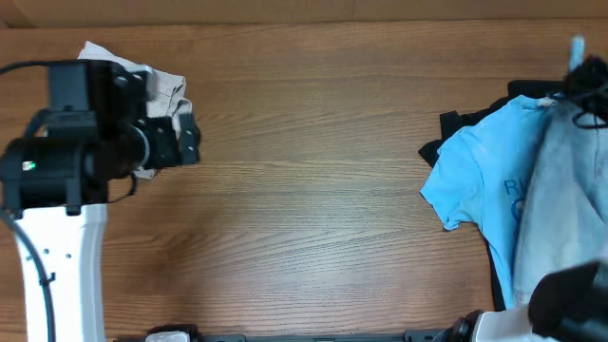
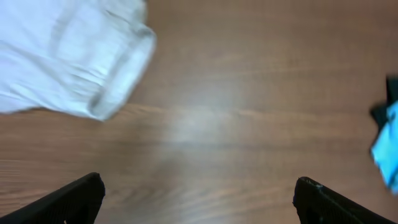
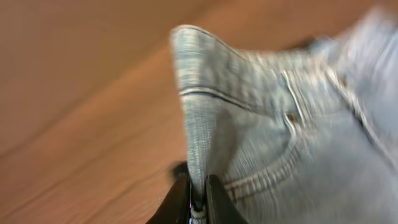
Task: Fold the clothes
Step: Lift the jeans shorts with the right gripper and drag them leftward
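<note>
My right gripper (image 3: 198, 198) is shut on a fold of the light-wash denim shorts (image 3: 273, 130) and holds them up; their stitched pocket shows. In the overhead view the denim shorts (image 1: 568, 199) lie over a sky-blue printed T-shirt (image 1: 484, 171) at the right, with a black garment (image 1: 454, 123) under it. The right arm's dark body shows there, at the bottom right, and its gripper at the top right. My left gripper (image 2: 199, 199) is open and empty above bare table; it shows in the overhead view (image 1: 188, 141) at the left. A folded pale beige garment (image 1: 157, 87) lies at the far left, also in the left wrist view (image 2: 68, 56).
The wooden table (image 1: 313, 190) runs between the two piles. The left arm's white base (image 1: 62, 275) stands at the front left. A corner of the blue T-shirt (image 2: 388, 152) shows at the right edge of the left wrist view.
</note>
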{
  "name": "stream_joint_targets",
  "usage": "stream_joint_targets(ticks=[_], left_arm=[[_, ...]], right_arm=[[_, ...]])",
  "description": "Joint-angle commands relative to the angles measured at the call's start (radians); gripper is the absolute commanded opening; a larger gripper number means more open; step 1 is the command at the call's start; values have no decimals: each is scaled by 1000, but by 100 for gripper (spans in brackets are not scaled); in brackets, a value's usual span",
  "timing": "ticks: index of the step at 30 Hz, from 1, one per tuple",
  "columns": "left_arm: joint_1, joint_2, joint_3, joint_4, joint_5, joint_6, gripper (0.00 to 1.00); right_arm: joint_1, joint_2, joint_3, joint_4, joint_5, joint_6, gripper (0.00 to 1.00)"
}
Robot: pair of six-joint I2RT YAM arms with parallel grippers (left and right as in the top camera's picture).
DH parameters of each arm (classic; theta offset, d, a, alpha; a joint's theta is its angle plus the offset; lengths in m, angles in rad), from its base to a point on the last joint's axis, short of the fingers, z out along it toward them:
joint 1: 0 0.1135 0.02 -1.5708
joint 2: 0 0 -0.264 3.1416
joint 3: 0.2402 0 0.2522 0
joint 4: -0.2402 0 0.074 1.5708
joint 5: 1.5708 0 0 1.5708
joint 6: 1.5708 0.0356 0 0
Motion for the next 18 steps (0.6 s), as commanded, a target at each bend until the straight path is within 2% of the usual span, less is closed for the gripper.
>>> stream_joint_targets(ticks=[1,4,9,10,11,12,14,18], left_arm=[[68,-1,121,2,-28,-56,100],[110,-1,195,-3,-28,-55,100],[143,-1,285,-3,-29,-21,100],[143,-1,301,-3,-29,-1,100],[143,-1,315,-3,-29,13,100],[143,-1,326,-3,-29,25,100],[143,-1,338,0,-29,55,100],[140,1,336,-6,-18,70,100]], right_arm=[[169,-115,119,-32,-153,-38,4],[355,-163,142,-53,-154,-38,4],[756,-152,140,-116,-154,-37,5],[832,-138,140,-126,-148,-38,13],[926,-120,140,-136,-113,-38,39],[993,-105,140,-141,-61,-38,57],[1080,-85,140,-142,88,-37,78],[1118,-81,141,-138,352,-14,81]])
